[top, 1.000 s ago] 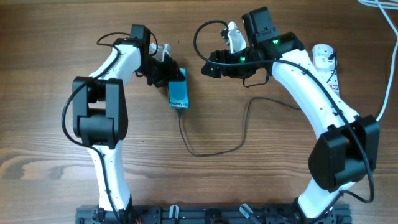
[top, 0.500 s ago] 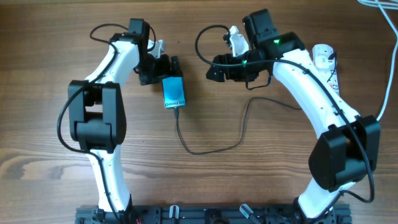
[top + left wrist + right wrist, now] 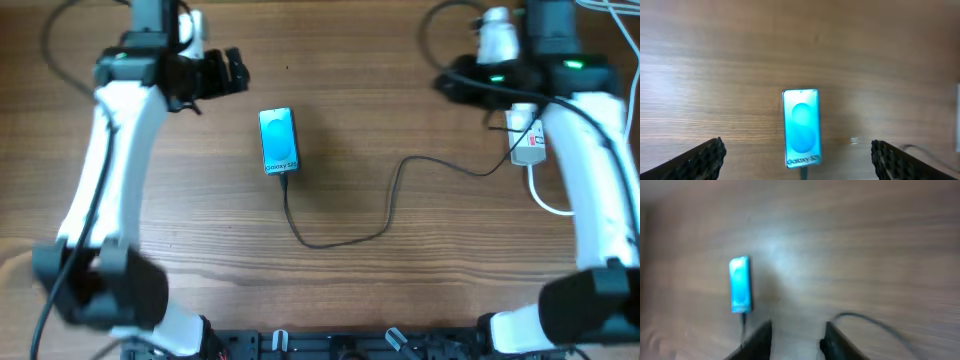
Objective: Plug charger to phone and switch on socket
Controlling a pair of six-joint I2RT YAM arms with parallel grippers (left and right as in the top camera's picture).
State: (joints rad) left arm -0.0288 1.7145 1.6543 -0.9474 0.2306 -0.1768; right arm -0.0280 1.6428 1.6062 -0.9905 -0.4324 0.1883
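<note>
Near the middle of the worktop (image 3: pixel 400 300) lies the phone (image 3: pixel 279 140), flat, its screen glowing teal. The charger (image 3: pixel 345 240), a thin black cable, meets the phone's near edge, loops over the wood and runs to the white socket (image 3: pixel 529 148) on my right. My left hand (image 3: pixel 236 72) hangs beyond the phone, spread wide and empty. My right hand (image 3: pixel 799 325), near the socket, has its fingers a narrow gap apart and holds nothing.

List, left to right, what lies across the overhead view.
left gripper → phone → low bend of the charger → socket. The right gripper overlaps the socket area, so it is left out.
</note>
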